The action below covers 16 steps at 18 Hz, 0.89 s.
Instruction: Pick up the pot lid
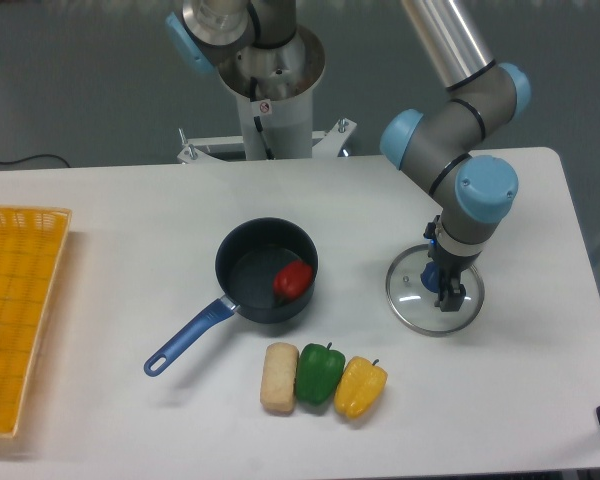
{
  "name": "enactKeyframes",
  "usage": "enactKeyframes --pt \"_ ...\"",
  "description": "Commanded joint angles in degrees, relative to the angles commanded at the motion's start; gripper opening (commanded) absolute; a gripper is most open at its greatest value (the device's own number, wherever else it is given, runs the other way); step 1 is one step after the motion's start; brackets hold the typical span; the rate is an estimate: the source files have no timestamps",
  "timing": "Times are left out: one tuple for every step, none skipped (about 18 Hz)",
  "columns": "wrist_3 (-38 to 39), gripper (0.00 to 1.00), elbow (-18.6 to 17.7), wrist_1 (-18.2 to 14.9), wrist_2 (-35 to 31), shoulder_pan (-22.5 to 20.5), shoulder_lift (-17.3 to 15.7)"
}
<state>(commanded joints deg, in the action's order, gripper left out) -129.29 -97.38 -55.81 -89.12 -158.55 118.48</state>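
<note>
- Your pot lid lies flat on the white table, between the black pan and the table's right-hand edge, with a gap from its rim to the pan.
- Below the pan in view, you have the green pepper beside the yellow pepper, both apart from the lid.
- Your gripper is over the lid, fingers spread around its knob.
- You see a round, clear lid with a thin rim and blue knob.

Looks like a robot lab. Has a robot arm above a plain white desk, plus a black wire, a yellow bin, a pan and a green pepper.
</note>
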Motion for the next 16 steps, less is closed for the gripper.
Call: enactKeyframes --pt "0.00 0.81 0.00 -0.09 0.00 0.09 0.00" --pt "0.00 0.74 0.00 0.00 0.00 0.00 0.00" --pt "0.00 0.70 0.00 0.00 0.00 0.00 0.00" --pt "0.00 0.68 0.00 0.00 0.00 0.00 0.00" --pt "0.00 0.66 0.00 0.00 -0.09 0.00 0.00" --pt "0.00 0.64 0.00 -0.09 -0.09 0.00 0.00" --pt "0.00 0.59 0.09 -0.09 -0.09 0.00 0.00" --pt "0.00 0.54 0.09 -0.09 -0.09 0.00 0.00" --pt "0.00 0.49 0.09 -0.09 -0.09 0.00 0.00" --pt "0.00 0.45 0.09 -0.09 -0.17 0.00 0.00" --pt "0.00 0.43 0.09 -0.09 -0.18 0.00 -0.09" --pt "0.00 0.42 0.09 -0.09 -0.18 0.00 -0.09" --pt "-0.09 0.41 0.17 -0.09 -0.18 0.00 -0.09" --pt "-0.09 0.41 0.09 -0.09 -0.18 0.00 -0.17" --pt "-0.09 0.41 0.17 -0.09 -0.18 -0.09 -0.18" --pt "-0.09 0.41 0.17 -0.09 -0.26 -0.09 -0.26"
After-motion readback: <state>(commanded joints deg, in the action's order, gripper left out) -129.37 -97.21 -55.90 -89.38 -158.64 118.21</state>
